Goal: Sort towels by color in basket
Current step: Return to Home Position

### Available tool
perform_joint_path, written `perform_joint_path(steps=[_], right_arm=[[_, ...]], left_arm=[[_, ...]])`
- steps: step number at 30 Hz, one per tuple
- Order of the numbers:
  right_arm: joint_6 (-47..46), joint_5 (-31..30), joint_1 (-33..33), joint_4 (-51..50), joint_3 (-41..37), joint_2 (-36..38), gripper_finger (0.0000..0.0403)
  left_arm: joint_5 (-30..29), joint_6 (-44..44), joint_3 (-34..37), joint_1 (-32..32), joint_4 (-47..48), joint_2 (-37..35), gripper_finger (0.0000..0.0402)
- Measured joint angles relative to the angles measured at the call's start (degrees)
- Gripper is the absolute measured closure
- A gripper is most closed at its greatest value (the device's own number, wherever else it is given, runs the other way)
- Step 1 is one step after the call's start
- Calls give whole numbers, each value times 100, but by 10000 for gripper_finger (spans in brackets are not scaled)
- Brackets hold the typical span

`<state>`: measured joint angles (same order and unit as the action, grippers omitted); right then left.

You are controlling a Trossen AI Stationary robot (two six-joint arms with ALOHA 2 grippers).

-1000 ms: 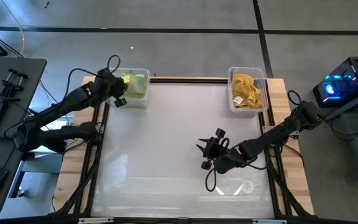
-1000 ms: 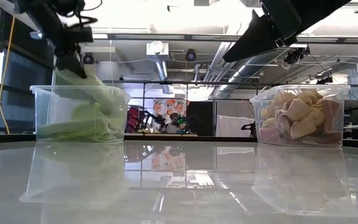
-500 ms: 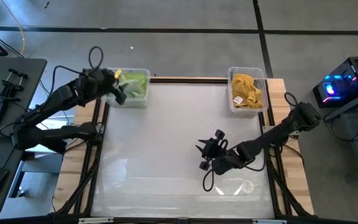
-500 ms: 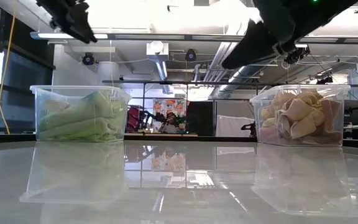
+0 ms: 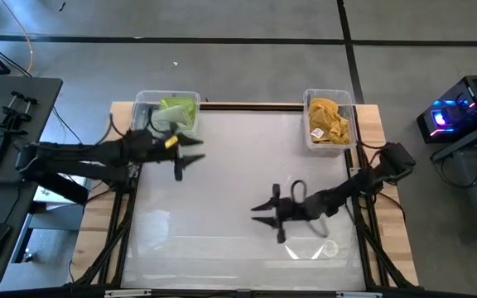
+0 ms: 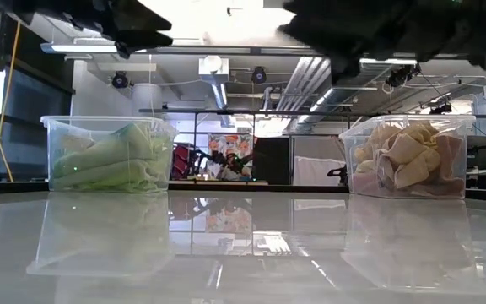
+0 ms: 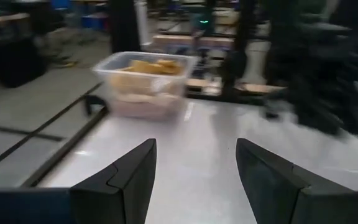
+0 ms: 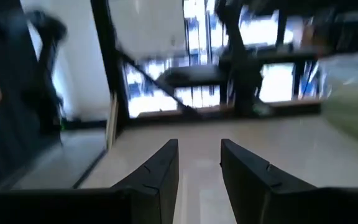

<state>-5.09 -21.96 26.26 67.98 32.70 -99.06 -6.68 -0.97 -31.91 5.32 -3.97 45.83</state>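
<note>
High view: left gripper [image 5: 190,157] at ten o'clock and right gripper [image 5: 259,213] at five are hanging spread, empty. Swinging wide is risking clipping the clear green-towel bin [image 5: 143,96].

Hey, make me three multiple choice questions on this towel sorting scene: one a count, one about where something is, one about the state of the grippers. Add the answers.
1. How many bins stand on the table?
A) one B) two C) three

2. Where do the green towels lie?
A) in the left bin B) in the right bin C) loose on the table

3. How do the fingers of the left gripper and the right gripper stand?
A) both open, holding nothing B) both shut on towels C) left shut on a towel, right open

Answers: 1 B, since two clear bins stand at the table's far corners. 2 A, since green cloth shows only in the left bin. 3 A, since each wrist view shows its fingers apart with nothing between them.
</note>
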Motion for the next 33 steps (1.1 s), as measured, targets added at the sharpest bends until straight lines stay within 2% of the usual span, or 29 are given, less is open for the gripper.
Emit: perform_joint_path(steps=[2, 4, 6, 9, 12, 14, 16, 18, 22, 25, 29, 33], right_arm=[[89, -45, -35, 538, -406, 261, 289], [-18, -337, -51, 599, -860, 822, 289], [-205, -684, -53, 471, -1359, 1590, 289], [-466, -795, -57, 237, -2108, 2934, 289], [-695, -616, -88, 62, -2750, 4351, 289], [-1049, -98, -211, -333, -3113, 5243, 289], [-1449, 486, -396, -1156, -3197, 6065, 289], [-1602, 932, -567, -2635, -3032, 6841, 289], [-1294, 1001, -905, -5676, -2395, 7968, 289], [-833, 999, -1100, -7325, -1889, 8608, 289], [-388, 1006, -1178, -7817, -1770, 9310, 289], [-403, 1050, -1178, -7891, -2223, 9876, 289]], left_arm=[[-5, 0, 172, -311, -197, 49, 196], [-112, -16, 296, -572, -339, 91, 196], [-359, -48, 420, -781, -449, 105, 196], [-733, -48, 518, -983, -466, 108, 196], [-927, -48, 521, -1082, -458, 106, 196], [-960, -46, 521, -1119, -495, 111, 196], [-1049, -44, 521, -1119, -548, 115, 196], [-1192, -46, 521, -1116, -597, 115, 196], [-1402, -48, 523, -1116, -650, 115, 196], [-1419, -85, 523, -1112, -630, 115, 196], [-1416, -250, 525, -1122, -554, 118, 196], [-1505, -379, 527, -1138, -427, 126, 196]])
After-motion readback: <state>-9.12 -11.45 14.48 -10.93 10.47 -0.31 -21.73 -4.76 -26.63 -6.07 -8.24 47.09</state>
